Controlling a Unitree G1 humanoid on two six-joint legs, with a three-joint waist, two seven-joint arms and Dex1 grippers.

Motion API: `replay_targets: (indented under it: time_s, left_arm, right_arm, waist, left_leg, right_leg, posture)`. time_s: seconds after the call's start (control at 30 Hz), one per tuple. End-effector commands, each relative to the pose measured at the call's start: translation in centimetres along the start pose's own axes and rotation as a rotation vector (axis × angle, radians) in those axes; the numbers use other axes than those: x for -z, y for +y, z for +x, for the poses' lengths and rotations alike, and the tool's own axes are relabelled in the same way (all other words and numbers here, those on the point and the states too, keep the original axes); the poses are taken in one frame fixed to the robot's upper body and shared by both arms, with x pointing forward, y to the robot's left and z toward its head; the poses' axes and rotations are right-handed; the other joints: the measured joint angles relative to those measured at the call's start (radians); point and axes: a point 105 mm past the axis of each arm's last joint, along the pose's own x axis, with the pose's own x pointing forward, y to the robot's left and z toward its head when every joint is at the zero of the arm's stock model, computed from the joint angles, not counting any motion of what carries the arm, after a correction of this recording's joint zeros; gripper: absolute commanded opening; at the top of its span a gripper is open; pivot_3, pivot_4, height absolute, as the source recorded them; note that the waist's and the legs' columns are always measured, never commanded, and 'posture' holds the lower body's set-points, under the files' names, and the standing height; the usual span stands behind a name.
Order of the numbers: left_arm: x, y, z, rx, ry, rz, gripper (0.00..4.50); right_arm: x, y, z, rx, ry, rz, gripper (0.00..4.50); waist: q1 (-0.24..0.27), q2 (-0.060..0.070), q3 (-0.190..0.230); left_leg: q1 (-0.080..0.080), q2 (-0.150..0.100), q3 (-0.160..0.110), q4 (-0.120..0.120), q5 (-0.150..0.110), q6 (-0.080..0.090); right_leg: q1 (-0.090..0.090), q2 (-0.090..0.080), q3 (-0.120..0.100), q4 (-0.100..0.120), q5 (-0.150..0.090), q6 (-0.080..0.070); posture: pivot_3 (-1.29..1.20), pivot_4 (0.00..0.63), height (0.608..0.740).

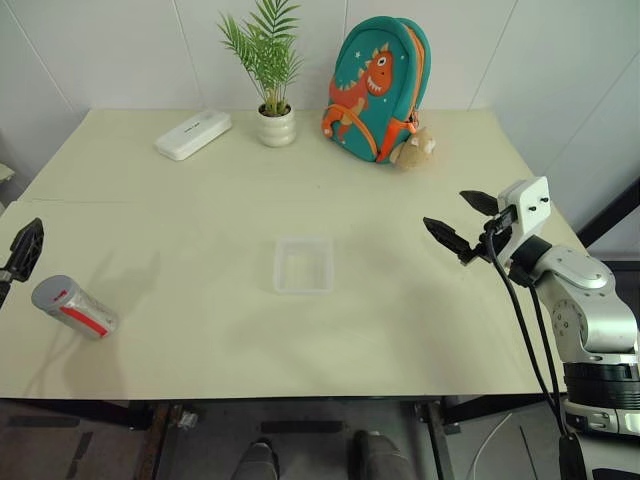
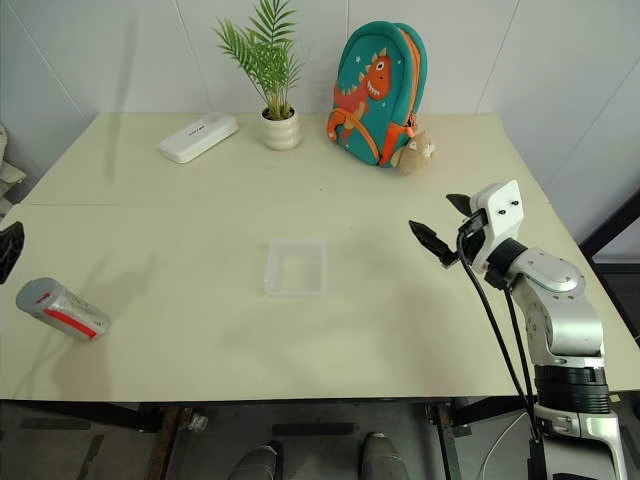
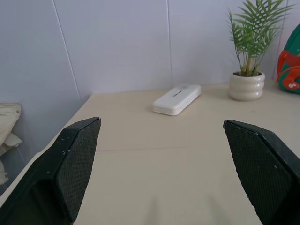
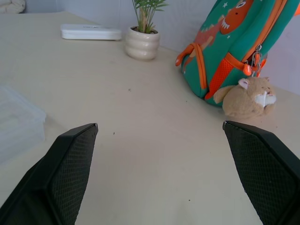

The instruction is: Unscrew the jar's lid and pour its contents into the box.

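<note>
Both grippers, left (image 3: 161, 164) and right (image 1: 463, 222), hover wide-jawed above the table (image 1: 200, 250)

my two pincers, left gripper (image 3: 161, 173) and right gripper (image 1: 462, 222), have black fingers with a fine mesh pattern. the pale cream table (image 1: 200, 230) carries a clear plastic jar (image 1: 75, 306) with a red label band and grey lid (image 1: 48, 292), a translucent clear square box (image 1: 303, 265), a white oblong case (image 1: 193, 134), a green plant in a white ribbed pot (image 1: 276, 127), a teal backpack (image 1: 377, 88) with an orange dinosaur, and a tan plush toy (image 1: 414, 148).
</note>
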Motion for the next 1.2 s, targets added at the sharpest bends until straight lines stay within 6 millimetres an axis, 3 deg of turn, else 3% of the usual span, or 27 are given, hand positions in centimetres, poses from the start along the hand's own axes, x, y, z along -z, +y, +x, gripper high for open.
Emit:
replay_targets:
  time_s: [0.03, 0.23, 0.37, 0.47, 0.63, 0.7, 0.9, 1.03, 1.2]
  left_arm:
    - [-1.5, 0.1, 0.5, -0.004, -0.051, 0.05, 4.47]
    - [-1.9, 0.1, 0.9, -0.018, -0.075, 0.064, 4.47]
    - [-4.0, -1.1, 2.1, -0.033, -0.159, 0.122, 4.47]
    - [-5.7, -3.3, 2.8, -0.04, -0.232, 0.136, 4.47]
    - [-6.1, -5.6, 3.2, -0.097, -0.257, 0.151, 4.47]
    - [-5.3, -6.9, 3.1, -0.147, -0.226, 0.171, 4.47]
    - [-3.7, -6.5, 1.6, -0.327, -0.137, 0.235, 4.47]
    - [-0.8, -6.6, -0.6, -0.428, -0.013, 0.207, 4.47]
    - [1.2, -7.8, -2.2, -0.442, 0.056, 0.179, 4.47]
  right_arm:
    - [-1.9, -0.3, 0.1, 0.014, -0.072, -0.034, 4.5]
    - [-1.9, -0.2, 0.9, 0.026, -0.095, -0.032, 4.5]
    - [-2.2, 0.0, 1.8, 0.005, -0.122, -0.017, 4.5]
    - [-2.0, 0.2, 2.4, -0.016, -0.128, -0.012, 4.5]
    - [-1.8, 0.6, 3.2, -0.048, -0.134, 0.002, 4.5]
    - [-1.6, 0.6, 3.7, -0.055, -0.13, 0.004, 4.5]
    - [-1.2, 1.1, 4.2, -0.098, -0.112, 0.01, 4.5]
    - [-1.1, 1.5, 5.1, -0.123, -0.108, 0.011, 4.5]
    - [-0.7, 1.6, 5.2, -0.135, -0.099, 0.018, 4.5]
  waist:
    - [0.0, 0.0, 0.0]
    - [-0.001, 0.0, 0.0]
    - [0.001, 0.0, 0.0]
    - [0.001, 0.0, 0.0]
    - [0.001, 0.0, 0.0]
    - [-0.001, 0.0, 0.0]
    - [0.001, 0.0, 0.0]
    - [-0.002, 0.0, 0.0]
    - [0.002, 0.0, 0.0]
  left_leg:
    - [0.0, 0.0, 0.0, 0.0, 0.0, 0.0]
    - [0.0, 0.0, 0.0, 0.0, 0.0, 0.0]
    - [0.0, 0.0, 0.0, 0.001, 0.0, 0.0]
    - [0.0, 0.0, 0.0, 0.001, 0.0, 0.0]
    - [0.0, 0.0, 0.0, 0.0, 0.0, 0.0]
    - [0.0, 0.0, 0.0, 0.0, 0.0, 0.0]
    - [0.0, 0.0, 0.0, 0.002, 0.0, 0.0]
    - [0.0, 0.0, 0.001, 0.004, 0.0, 0.001]
    - [0.0, 0.0, 0.0, 0.006, 0.0, 0.001]
  right_leg:
    - [0.0, 0.0, 0.0, 0.0, 0.0, 0.0]
    - [0.0, 0.0, 0.0, 0.0, 0.005, 0.009]
    - [0.0, 0.0, 0.0, 0.0, 0.005, 0.009]
    - [0.0, 0.0, 0.0, 0.0, 0.006, 0.01]
    - [0.0, 0.0, 0.0, 0.001, 0.01, 0.017]
    - [0.0, 0.0, 0.0, 0.001, 0.01, 0.018]
    - [0.0, 0.002, 0.001, 0.003, 0.01, 0.018]
    - [0.001, 0.001, 0.002, 0.002, 0.01, 0.018]
    - [0.001, 0.002, 0.002, 0.003, 0.01, 0.018]
  posture:
    - [0.0, 0.15, 0.74]
    - [0.0, 0.15, 0.74]
    - [0.0, 0.15, 0.74]
    - [0.0, 0.15, 0.74]
    - [0.0, 0.15, 0.74]
    - [0.0, 0.15, 0.74]
    - [0.0, 0.15, 0.74]
    - [0.0, 0.15, 0.74]
    - [0.0, 0.15, 0.74]
